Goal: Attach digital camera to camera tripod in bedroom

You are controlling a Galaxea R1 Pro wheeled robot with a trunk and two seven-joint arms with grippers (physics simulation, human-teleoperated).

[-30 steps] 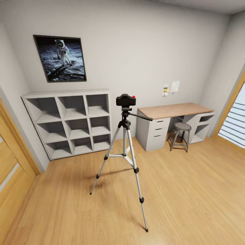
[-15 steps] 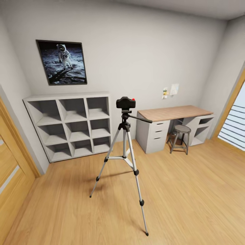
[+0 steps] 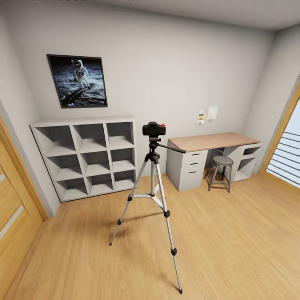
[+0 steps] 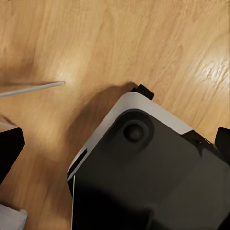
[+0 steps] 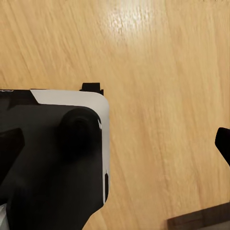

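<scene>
Head view: digital camera (image 3: 153, 128), black with a red button at its top right corner, seated on the black head of the camera tripod (image 3: 152, 196). Tripod standing upright near the middle of the bedroom's light wood floor (image 3: 233, 241), three silver legs splayed toward 7, 5 and 12 o'clock, pan handle (image 3: 171, 147) sticking out toward 3 o'clock. At 10 o'clock from the tripod, against the pale grey wall, a white cube shelf (image 3: 89, 156) with open compartments; above it, an astronaut poster (image 3: 77, 81). At 2 o'clock, a wood-topped white surface (image 3: 210, 141) with drawers, and a grey round-seated stool (image 3: 221, 171) tucked just in front of it. Small notes (image 3: 207, 114) pinned to the wall above. Wood-framed window (image 3: 287, 154) at the 3 o'clock edge, a wooden door (image 3: 12, 216) at the 8 o'clock edge.

Left wrist view: looking down on wood floor and the robot's base (image 4: 143, 167), black with a white rim, plus a thin silver tripod leg (image 4: 33, 89) lying across the boards' line. Dark claw parts at the picture's edges; cannot tell whether spread or pressed together.

Right wrist view: same base (image 5: 57, 153) over floor; a dark fingertip (image 5: 223, 142) at one edge. Cannot tell that claw's state either.
</scene>
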